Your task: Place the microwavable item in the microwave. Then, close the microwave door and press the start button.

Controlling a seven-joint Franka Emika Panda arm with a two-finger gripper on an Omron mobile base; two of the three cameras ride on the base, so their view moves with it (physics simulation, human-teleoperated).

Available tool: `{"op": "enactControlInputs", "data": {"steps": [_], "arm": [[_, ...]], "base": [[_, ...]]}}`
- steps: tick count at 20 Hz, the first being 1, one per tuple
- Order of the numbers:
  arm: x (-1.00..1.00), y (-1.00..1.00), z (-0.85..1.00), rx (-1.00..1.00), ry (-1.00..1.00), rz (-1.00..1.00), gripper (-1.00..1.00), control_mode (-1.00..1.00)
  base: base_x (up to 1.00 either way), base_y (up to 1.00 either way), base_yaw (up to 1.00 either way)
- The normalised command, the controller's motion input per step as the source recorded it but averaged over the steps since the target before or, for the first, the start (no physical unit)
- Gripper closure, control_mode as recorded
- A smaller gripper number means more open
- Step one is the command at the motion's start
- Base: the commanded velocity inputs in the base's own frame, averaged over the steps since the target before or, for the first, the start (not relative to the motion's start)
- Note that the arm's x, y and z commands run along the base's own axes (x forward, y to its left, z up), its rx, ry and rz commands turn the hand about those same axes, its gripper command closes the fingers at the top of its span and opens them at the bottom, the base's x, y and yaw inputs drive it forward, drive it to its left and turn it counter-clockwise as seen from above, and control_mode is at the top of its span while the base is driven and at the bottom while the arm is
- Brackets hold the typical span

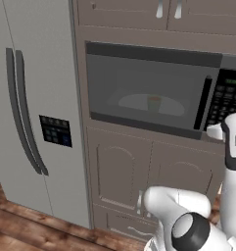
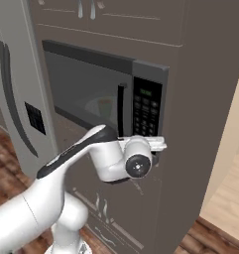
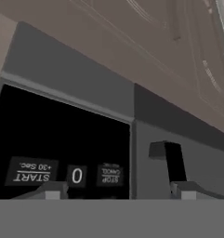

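At keypad panel point(image 2: 145, 113) arm reaches level; jaws point(image 3: 118, 189) parted, empty; microwave door point(image 1: 146, 93) shut.

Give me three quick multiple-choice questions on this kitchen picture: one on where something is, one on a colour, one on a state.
1. Where is the cup?
A. on the floor
B. inside the microwave, on the white plate
C. in the fridge

2. What colour is the display above the keypad?
A. green
B. red
C. blue

3. How is the microwave door?
A. wide open
B. removed
C. closed

Answers: 1 B, it shows through the door glass on the plate. 2 A, the small readout is green. 3 C, the door lies flush with the keypad panel.
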Motion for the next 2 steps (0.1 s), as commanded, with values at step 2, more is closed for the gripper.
{"op": "enactControlInputs", "data": {"steps": [2], "arm": [[0.0, -0.18, -0.56, 0.11, 0.07, -0.01, -1.0, -1.0]], "base": [[0.0, 0.0, 0.0]]}}
